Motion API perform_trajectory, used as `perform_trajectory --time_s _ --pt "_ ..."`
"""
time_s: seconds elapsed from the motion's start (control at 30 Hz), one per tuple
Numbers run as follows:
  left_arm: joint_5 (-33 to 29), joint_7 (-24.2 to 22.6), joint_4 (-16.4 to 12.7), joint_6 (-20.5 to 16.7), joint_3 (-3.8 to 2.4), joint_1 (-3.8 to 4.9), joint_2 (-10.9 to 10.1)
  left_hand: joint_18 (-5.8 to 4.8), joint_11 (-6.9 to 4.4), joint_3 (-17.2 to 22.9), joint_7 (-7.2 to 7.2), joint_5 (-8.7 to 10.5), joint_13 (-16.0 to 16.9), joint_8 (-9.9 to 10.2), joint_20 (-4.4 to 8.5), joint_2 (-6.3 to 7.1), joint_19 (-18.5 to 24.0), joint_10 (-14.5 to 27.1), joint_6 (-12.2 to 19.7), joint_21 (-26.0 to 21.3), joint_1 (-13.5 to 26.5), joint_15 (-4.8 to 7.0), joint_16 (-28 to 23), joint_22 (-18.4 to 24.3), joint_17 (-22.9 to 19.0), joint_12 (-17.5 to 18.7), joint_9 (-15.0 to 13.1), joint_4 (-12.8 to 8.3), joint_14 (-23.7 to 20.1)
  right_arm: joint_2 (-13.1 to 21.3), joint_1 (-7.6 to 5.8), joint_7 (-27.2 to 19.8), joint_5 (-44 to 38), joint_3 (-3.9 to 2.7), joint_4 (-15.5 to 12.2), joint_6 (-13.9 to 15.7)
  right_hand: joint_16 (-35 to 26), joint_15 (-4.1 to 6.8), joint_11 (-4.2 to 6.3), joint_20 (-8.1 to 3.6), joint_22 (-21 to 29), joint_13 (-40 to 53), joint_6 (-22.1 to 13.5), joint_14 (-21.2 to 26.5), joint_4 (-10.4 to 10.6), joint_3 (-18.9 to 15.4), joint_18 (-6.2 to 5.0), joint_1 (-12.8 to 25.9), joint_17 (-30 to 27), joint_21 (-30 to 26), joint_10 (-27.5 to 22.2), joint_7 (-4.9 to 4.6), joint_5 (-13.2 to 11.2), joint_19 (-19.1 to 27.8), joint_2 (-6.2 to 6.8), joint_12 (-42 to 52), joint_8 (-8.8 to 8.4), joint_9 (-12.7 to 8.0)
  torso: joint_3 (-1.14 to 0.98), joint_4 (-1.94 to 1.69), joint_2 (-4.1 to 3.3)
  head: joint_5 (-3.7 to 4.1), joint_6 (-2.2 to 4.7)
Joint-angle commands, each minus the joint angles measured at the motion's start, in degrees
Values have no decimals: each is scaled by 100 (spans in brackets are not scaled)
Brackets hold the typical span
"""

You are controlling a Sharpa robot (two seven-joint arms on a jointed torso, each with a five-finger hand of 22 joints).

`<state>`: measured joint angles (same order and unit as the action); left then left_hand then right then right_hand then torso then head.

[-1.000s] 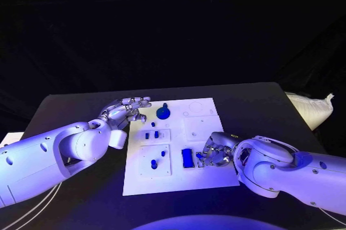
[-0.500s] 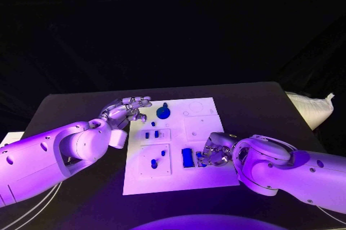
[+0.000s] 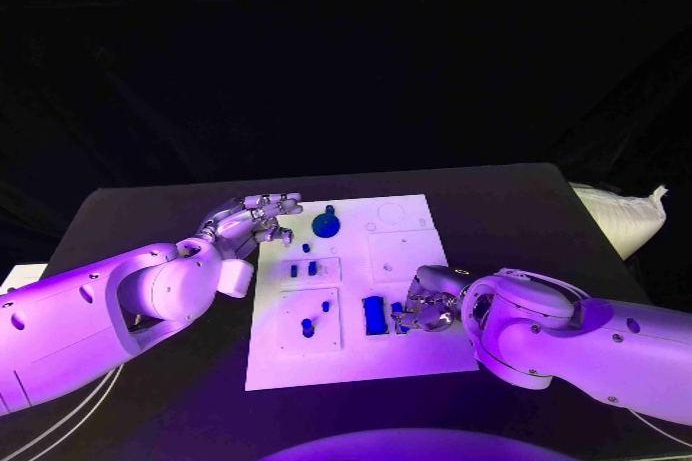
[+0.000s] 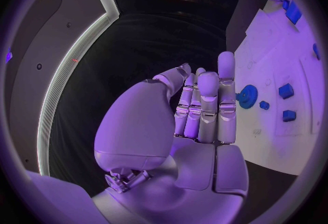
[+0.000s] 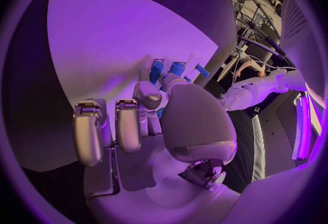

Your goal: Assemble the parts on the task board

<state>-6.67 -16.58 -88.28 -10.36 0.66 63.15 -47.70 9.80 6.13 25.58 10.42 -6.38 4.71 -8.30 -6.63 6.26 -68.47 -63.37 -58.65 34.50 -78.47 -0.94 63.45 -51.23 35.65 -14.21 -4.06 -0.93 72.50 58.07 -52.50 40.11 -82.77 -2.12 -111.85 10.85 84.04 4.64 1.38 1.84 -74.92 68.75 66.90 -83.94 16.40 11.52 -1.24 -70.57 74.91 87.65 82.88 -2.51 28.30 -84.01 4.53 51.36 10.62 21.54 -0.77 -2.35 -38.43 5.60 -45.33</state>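
presently the task board [image 3: 407, 356], a white plate, lies flat in the middle of the black worktop [image 3: 548, 206].

left hand [image 3: 257, 221]: positioned at the board's far left corner, over the worktop edge of the plate. in the left wrist view the fingers [image 4: 208, 106] are extended, close together and nearly straight, with nothing between them. no contact with any part is visible.

right hand [image 3: 430, 303]: low over the near right portion of the board, fingers curled downward. in the right wrist view the fingertips [image 5: 152, 95] are gathered around a small blue part [image 5: 156, 70], with further blue pieces just beside it. whether the part is actually clamped or only touched cannot be told from either view.

parts observed on the board, head view:
- a round blue part with an upright stem [image 3: 326, 224], at the far end, just beside the left hand's fingertips but apart from them.
- two small blue pieces [image 3: 303, 270] side by side in a raised white block on the left half.
- two small blue pieces [image 3: 307, 327] in a second white block nearer the robot, one towards its near corner and one higher.
- an elongated blue block [image 3: 374, 315] lying lengthwise, immediately beside the right hand.

the right half of the board carries a plain white square panel [image 3: 402, 255] and circular outlines [image 3: 389, 218] at the far end.

a white bag [image 3: 623, 217] lies off the worktop's right edge.
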Motion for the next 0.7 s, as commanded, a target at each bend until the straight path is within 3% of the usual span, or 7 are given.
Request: perform_trajectory --time_s 0.03,0.27,0.7 --pt "17 -12 -18 97 -3 2 6 64 -18 -13 -13 -21 -6 -26 -8 -54 -41 41 39 -29 14 -8 14 6 -8 -19 5 -2 -42 -35 18 399 -85 14 4 -141 30 51 23 -57 -1253 14 37 -435 15 -66 51 117 604 32 40 -23 -55 -444 -17 36 -27 -6 -1 -2 5 -6 2" --pt "17 -9 -16 95 -3 2 0 64 -18 -13 -13 -21 -6 -26 -8 -54 -41 41 39 -29 14 -8 14 6 -8 -19 5 -2 -42 -35 18 367 -145 14 -12 -103 34 47 18 -55 -1261 53 72 -436 28 -396 53 559 616 37 62 -24 9 -448 -85 66 -52 -10 -5 2 3 -18 1" --pt "17 -8 -5 107 -3 2 -2 64 -18 -13 -13 -21 -6 -26 -8 -54 -41 41 39 -29 14 -8 14 6 -8 -19 5 -2 -42 131 20 268 -350 13 -120 102 34 55 27 -61 -1260 97 105 -437 26 -971 52 868 625 33 71 -9 -861 -446 -193 56 -98 -7 -11 6 3 -41 -2"
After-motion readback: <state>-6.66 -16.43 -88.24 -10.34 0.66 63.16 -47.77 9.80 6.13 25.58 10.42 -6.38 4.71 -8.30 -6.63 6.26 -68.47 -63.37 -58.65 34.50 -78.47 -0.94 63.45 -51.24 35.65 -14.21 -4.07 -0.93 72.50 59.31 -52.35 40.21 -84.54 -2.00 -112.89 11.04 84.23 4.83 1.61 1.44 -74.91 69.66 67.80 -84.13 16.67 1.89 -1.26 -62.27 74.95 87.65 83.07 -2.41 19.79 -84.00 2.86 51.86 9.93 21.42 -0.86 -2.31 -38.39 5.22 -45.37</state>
